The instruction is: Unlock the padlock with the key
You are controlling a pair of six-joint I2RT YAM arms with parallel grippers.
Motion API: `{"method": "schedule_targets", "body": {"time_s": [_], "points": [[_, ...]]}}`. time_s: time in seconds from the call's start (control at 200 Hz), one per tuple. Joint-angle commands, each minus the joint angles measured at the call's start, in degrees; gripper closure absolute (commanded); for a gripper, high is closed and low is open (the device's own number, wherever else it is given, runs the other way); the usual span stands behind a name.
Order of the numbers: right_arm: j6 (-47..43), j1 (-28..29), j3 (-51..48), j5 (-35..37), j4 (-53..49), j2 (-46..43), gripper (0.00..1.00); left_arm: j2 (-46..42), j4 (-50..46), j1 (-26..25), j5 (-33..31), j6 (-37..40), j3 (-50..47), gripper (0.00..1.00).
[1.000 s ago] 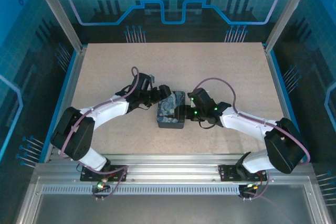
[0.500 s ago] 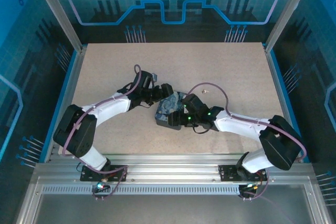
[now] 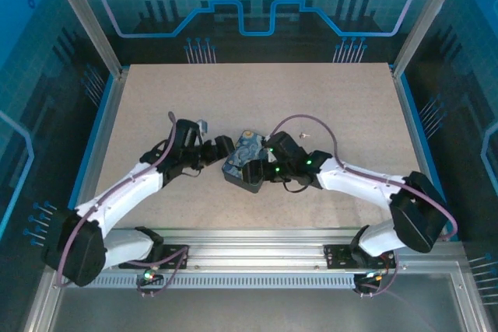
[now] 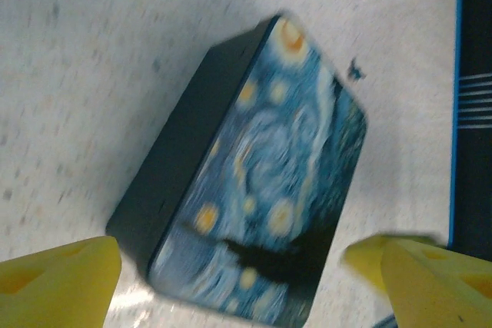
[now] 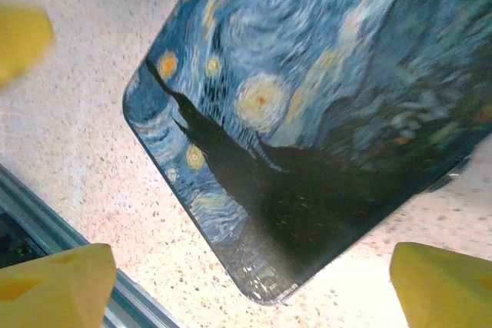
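- I count one rectangular tin box painted with a blue-and-yellow night sky, lying skewed at the centre of the overhead frame.
- One tiny pale silvery metal key lies on the speckled beige tabletop, just upper right of the box and apart from it.
- Two grippers: the left gripper is at the box's left, the right gripper at its lower right.
- Each has two yellow fingers, which I see spread wide and clear of the box.
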Motion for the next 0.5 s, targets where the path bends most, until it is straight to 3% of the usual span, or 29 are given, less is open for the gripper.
{"method": "schedule_targets", "body": {"time_s": [0.0, 0.24, 0.495], "points": [[-4.4, -3.7, 3.3, 0.9, -5.8, -3.3, 0.03, -4.0, -3.3, -2.1, -0.2, -3.3, -3.7, 0.1], [-9.3, -15.2, 7.7, -6.2, -6.0, 1.3, 0.02, -8.0, 1.4, -7.3, -0.5, -9.2, -9.5, 0.09], [-12.3, -20.3, 17.7, -13.7, -5.6, 15.5, 0.06, -0.9, 14.4, -9.8, 0.3, -12.3, -10.4, 0.09]]}}
